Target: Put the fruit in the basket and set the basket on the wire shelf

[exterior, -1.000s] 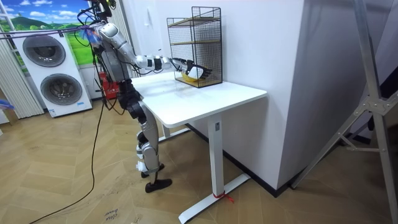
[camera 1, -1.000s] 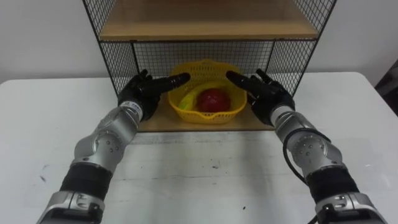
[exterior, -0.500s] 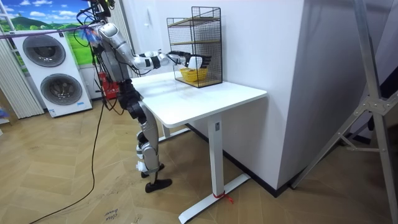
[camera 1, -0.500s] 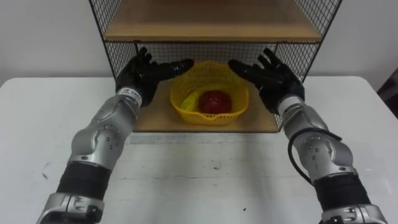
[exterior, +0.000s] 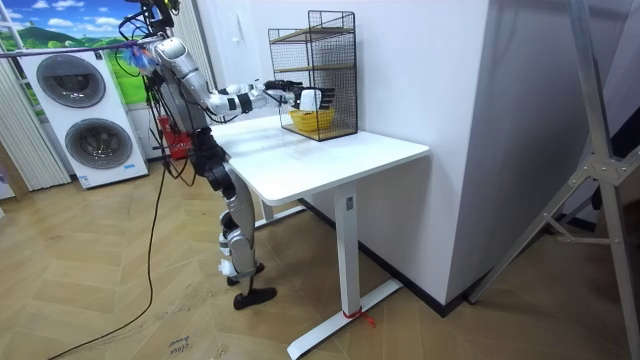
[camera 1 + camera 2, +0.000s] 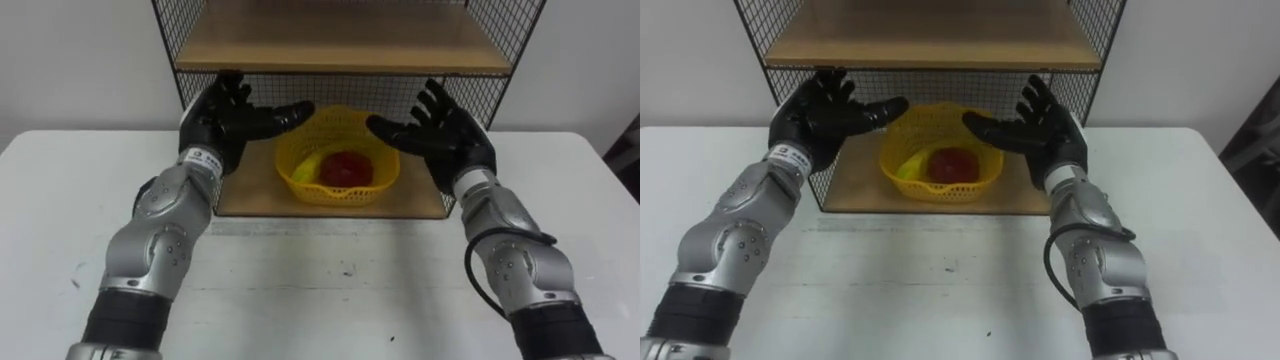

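Note:
A yellow mesh basket (image 6: 338, 165) stands on the bottom wooden board of the wire shelf (image 6: 340, 45), holding a dark red fruit (image 6: 347, 168) and a yellow banana (image 6: 309, 169). My left hand (image 6: 225, 117) is raised in front of the shelf's left side, fingers spread and open, clear of the basket. At the right side my right hand (image 6: 440, 133) is lifted the same way, open, with nothing in it. In the room view I stand at the white table's edge with both arms stretched toward the shelf (image 5: 313, 75).
The wire shelf has mesh sides and an upper wooden board (image 6: 340, 50) just above my hands. White tabletop (image 6: 330, 280) spreads in front of it. Washing machines (image 5: 85, 120) stand behind me in the room view.
Both hands have come back out of the shelf and risen, away from the basket's sides. The basket stays on the bottom board. The eye views have shifted a little.

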Controlling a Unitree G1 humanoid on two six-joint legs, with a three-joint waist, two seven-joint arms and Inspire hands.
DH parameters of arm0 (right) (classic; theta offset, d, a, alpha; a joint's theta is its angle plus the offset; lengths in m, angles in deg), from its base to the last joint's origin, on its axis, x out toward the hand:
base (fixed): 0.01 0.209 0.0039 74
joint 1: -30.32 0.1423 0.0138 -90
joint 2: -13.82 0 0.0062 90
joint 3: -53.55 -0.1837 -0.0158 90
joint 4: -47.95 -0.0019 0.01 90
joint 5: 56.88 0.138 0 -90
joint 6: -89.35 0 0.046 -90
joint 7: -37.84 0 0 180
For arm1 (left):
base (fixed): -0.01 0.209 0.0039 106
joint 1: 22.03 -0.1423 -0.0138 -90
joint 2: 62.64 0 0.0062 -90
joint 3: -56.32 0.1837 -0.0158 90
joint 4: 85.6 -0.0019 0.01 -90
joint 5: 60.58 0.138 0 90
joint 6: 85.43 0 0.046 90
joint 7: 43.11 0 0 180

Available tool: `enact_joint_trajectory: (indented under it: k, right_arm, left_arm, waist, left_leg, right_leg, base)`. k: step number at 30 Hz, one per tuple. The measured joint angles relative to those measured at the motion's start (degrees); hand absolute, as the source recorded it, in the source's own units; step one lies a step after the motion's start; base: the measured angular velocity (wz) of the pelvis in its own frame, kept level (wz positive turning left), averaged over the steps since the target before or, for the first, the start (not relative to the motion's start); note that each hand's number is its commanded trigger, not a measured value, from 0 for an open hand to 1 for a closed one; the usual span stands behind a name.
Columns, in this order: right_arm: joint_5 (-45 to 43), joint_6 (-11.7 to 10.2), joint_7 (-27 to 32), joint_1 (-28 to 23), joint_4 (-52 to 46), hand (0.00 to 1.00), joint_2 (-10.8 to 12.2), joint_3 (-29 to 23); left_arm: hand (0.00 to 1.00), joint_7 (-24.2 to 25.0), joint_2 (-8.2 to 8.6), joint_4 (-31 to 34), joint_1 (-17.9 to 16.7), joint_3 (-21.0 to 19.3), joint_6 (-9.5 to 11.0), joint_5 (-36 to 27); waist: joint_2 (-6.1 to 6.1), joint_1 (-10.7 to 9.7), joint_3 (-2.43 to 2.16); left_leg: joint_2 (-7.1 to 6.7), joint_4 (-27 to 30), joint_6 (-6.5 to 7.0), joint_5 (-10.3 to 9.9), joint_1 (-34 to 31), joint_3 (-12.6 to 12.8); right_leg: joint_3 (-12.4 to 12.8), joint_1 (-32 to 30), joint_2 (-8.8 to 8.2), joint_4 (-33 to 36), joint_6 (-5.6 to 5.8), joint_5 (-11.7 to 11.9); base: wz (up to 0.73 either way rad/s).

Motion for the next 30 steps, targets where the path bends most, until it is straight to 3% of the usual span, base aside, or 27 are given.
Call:
enact_joint_trajectory:
  k: [6,9,12,14,17,22,26,30]
  right_arm:
    - [-4.3,-0.2,-2.3,-4.4,-9.1,0.0,-0.1,-0.1]
    - [-4.4,-1.3,-3.6,-7.1,-10.4,0.0,-0.3,-0.6]
    - [-4.5,-1.7,-4.7,-10.1,-10.7,0.0,-0.4,-0.6]
    - [-4.5,-1.7,-4.7,-13.6,-12.4,0.0,-0.7,-1.1]
    - [-4.5,-1.8,-5.2,-15.0,-12.8,0.0,-0.7,-2.3]
    - [-5.6,-2.5,-7.2,-15.1,-14.8,0.0,-0.7,-2.9]
    - [-5.6,-4.6,-8.9,-20.5,-20.1,0.0,-0.7,-2.9]
    - [-7.1,-4.6,-10.6,-24.5,-21.4,0.0,-0.7,-3.0]
  left_arm:
    - [0.0,3.0,-0.46,6.3,-5.3,-0.2,0.6,0.3]
    - [0.0,4.9,-0.8,7.7,-8.1,-0.2,2.1,0.4]
    - [0.0,5.5,-0.81,9.2,-11.5,-0.1,2.8,0.4]
    - [0.0,6.0,-0.81,11.8,-15.9,-0.3,3.7,0.4]
    - [0.0,6.2,-0.81,12.1,-18.0,-1.7,4.2,0.4]
    - [0.0,7.4,-1.05,12.8,-18.3,-2.1,5.5,0.4]
    - [0.0,7.6,-1.22,18.2,-23.9,-2.0,7.0,0.4]
    - [0.0,7.8,-1.31,19.1,-28.1,-2.0,8.3,0.3]
  waist:
    - [-0.42,0.0,0.03]
    - [-0.81,0.0,-0.07]
    - [-0.91,0.1,-0.06]
    - [-1.0,0.0,0.01]
    - [-1.02,0.0,0.02]
    - [-0.96,0.0,0.07]
    - [-0.78,-0.2,0.12]
    - [-0.49,-0.1,0.04]
  left_leg:
    - [0.04,-0.4,-0.11,0.2,-0.2,0.1]
    - [0.06,-0.5,-0.13,0.1,0.0,0.1]
    - [0.06,-0.5,-0.38,0.0,0.0,0.1]
    - [0.09,-0.5,-0.43,0.0,-0.2,0.1]
    - [0.12,-0.4,-0.48,-0.1,-0.3,0.1]
    - [0.13,-0.5,-0.48,-0.1,-0.4,0.1]
    - [0.17,-0.6,-0.51,-0.1,-0.4,0.1]
    - [0.18,-0.5,-0.52,-0.3,-0.4,0.1]
  right_leg:
    - [0.4,-0.5,0.09,-0.1,-0.06,0.0]
    - [0.5,-0.3,0.05,-0.1,-0.05,0.0]
    - [0.5,-0.3,0.02,0.0,-0.01,0.0]
    - [0.5,-0.5,0.02,-0.1,0.24,-0.2]
    - [0.4,-0.6,0.04,-0.1,0.52,-0.4]
    - [0.5,-0.6,0.18,-0.1,0.47,-0.4]
    - [0.5,-0.4,0.09,-0.2,0.51,-0.4]
    - [0.5,-0.5,0.08,-0.1,0.44,-0.7]
  base:
    - [-0.01]
    - [0.0]
    - [0.0]
    - [0.0]
    - [0.0]
    - [0.0]
    - [0.0]
    - [0.0]
